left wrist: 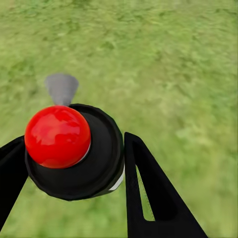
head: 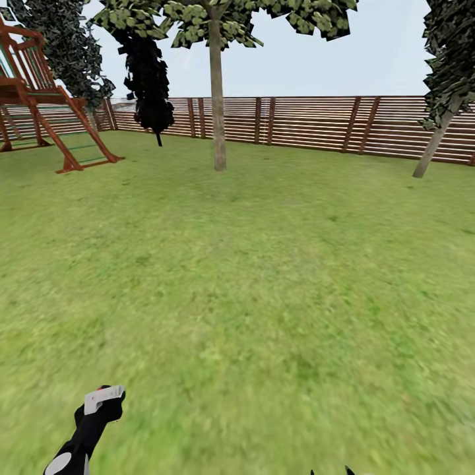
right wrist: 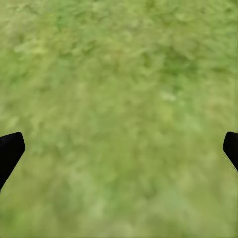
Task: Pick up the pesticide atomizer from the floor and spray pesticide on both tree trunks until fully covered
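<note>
Left hand (left wrist: 69, 163) gripping pesticide atomizer (left wrist: 74, 151), low over grass (head: 264, 277).

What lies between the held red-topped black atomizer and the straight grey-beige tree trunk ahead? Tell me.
Only bare green lawn, in the head view, separates the atomizer in the left gripper from the trunk.

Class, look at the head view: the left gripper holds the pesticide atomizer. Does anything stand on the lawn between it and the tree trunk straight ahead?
Nothing visible does. Open grass lies between the atomizer in the left gripper and the tree trunk. The wooden play frame stands off to the left.
</note>
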`<state>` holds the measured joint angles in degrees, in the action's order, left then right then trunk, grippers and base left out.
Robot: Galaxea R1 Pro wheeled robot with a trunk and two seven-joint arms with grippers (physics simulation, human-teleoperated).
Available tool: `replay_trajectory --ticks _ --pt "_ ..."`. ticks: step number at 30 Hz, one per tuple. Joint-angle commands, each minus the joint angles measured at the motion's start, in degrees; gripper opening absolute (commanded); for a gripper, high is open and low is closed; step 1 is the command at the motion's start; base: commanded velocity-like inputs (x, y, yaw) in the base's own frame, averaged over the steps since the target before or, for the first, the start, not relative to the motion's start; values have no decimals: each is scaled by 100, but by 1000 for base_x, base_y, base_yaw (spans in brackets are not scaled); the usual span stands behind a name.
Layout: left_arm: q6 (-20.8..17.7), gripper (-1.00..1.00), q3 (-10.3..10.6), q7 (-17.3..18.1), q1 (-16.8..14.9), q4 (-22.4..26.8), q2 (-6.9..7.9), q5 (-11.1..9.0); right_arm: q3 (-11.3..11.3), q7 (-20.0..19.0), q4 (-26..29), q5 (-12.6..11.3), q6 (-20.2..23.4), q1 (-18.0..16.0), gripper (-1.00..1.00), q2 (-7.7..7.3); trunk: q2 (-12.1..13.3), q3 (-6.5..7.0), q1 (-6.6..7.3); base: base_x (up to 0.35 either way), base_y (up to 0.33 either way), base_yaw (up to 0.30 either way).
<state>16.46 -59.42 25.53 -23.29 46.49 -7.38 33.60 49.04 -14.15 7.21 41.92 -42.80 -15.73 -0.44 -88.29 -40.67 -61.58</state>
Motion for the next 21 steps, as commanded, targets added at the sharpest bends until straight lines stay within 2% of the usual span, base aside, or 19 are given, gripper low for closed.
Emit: replay_trajectory --ticks 1,8,13,21 --pt "0 -100 0 -4 0 0 0 -2 0 0 0 0 0 0 100 0 0 0 0 339 0 0" --pt "5 -100 0 4 0 0 -8 -2 0 0 0 0 0 0 100 0 0 0 0 339 0 0" --pt "4 -100 0 4 0 7 -1 -119 0 0 0 0 0 0 100 0 0 0 0 339 0 0" --pt "-2 -100 8 4 0 9 -6 -142 0 0 0 0 0 0 100 0 0 0 0 339 0 0"
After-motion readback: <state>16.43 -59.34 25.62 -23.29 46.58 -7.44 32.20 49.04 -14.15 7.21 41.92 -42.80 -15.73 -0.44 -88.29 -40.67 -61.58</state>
